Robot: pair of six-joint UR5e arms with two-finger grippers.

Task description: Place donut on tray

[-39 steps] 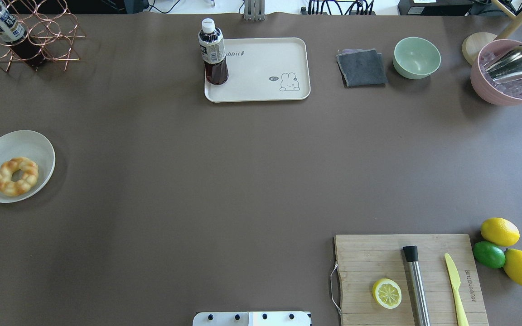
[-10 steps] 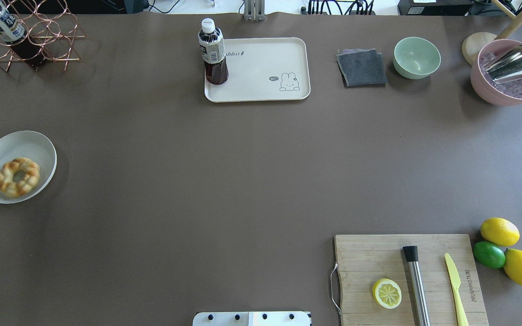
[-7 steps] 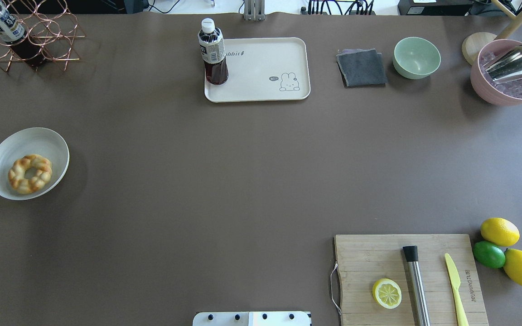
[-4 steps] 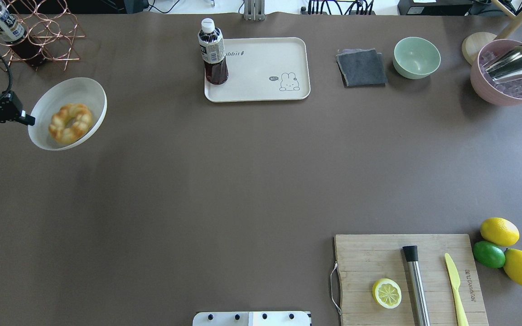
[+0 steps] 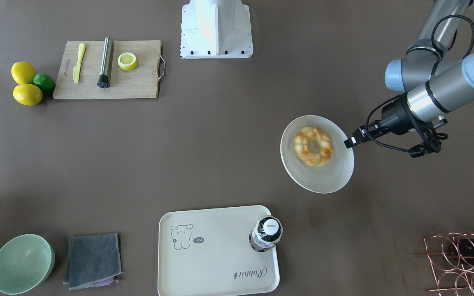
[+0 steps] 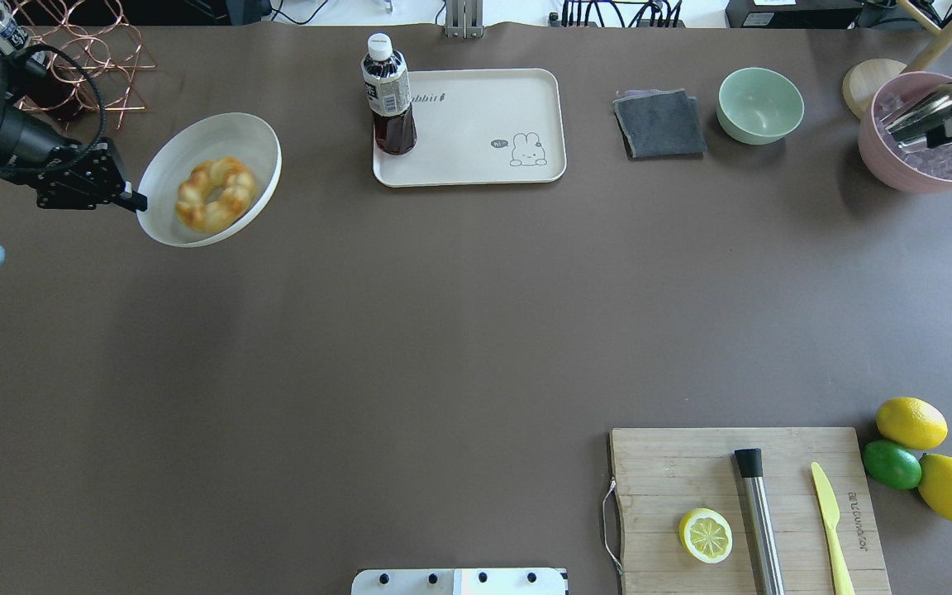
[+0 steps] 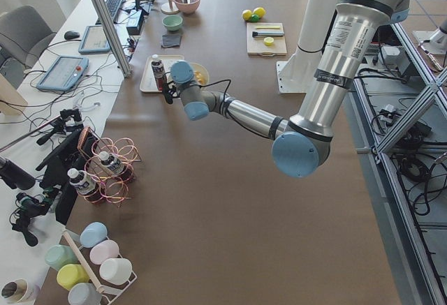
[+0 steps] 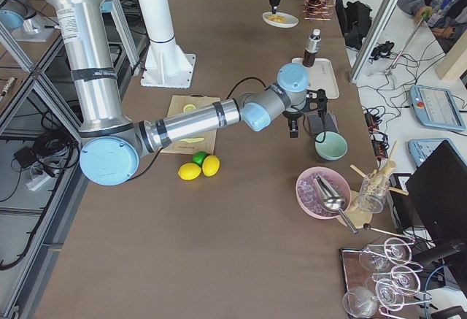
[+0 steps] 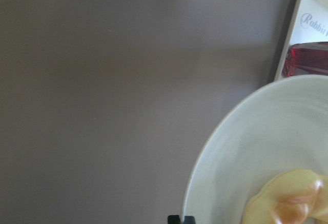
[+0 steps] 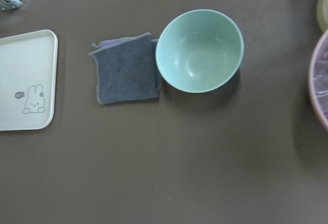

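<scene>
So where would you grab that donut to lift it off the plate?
Probably from straight above: the donut lies flat in the plate, which the left pincer holds by its rim. Put one finger into the small centre hole and the other outside, pinching one side of the ring.

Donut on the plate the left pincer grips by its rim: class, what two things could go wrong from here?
The left pincer grips only the rim of the plate, which looks tilted; the donut could slide off short of the tray. The bottle stands at the tray's edge nearest the plate and might get knocked.
</scene>
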